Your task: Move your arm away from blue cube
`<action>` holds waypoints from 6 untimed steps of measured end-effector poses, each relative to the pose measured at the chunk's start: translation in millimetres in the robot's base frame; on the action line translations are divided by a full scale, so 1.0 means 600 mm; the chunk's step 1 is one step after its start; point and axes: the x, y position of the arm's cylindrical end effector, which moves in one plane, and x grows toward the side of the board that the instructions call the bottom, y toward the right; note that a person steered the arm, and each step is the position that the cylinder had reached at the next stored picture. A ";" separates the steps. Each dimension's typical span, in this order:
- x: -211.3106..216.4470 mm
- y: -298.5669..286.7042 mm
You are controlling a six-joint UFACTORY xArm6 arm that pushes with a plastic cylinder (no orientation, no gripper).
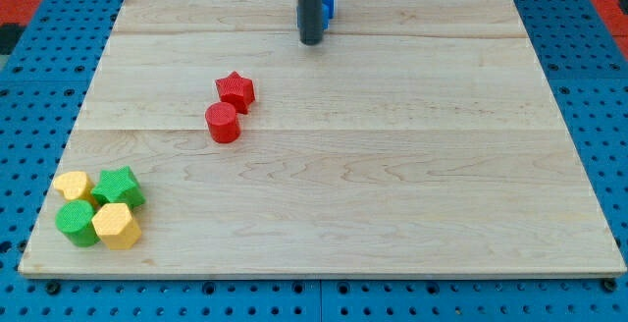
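Near edge, left corner: four blocks packed touching one another: a yellow hexagonal block point(117, 226) and a green cylinder point(77, 223) in front, a yellow block point(73, 186) and a green star-like block point(119, 186) behind. None of them belongs to the task; they appear simply parked out of the way.
Middle, left of centre: a red cylinder point(223, 123) with a red star point(235, 90) touching it on its far right side; both well apart from the rod.
Surface: a pale wooden board point(392, 185), resting on a blue pegboard point(599, 116).
Far edge, near its middle: the blue cube point(328, 4) and another blue block close together, partly hidden behind the rod; blue shows to the view's right of it and a thin edge to its left.
Rod: dark and upright, entering from the view's top; the tip point(311, 41) sits on the surface just in front of the blue cube, apparently touching or nearly so.
Claw: none fitted, so no spread or pinch can be told.
Facing and long axis: a cube has no long axis; too little shows to tell which way its faces turn.
Judgement: the retreat appears not yet made; bare board towards the near and right edges seems to offer room.
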 end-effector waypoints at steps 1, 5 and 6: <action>0.118 -0.024; 0.222 -0.243; 0.208 -0.132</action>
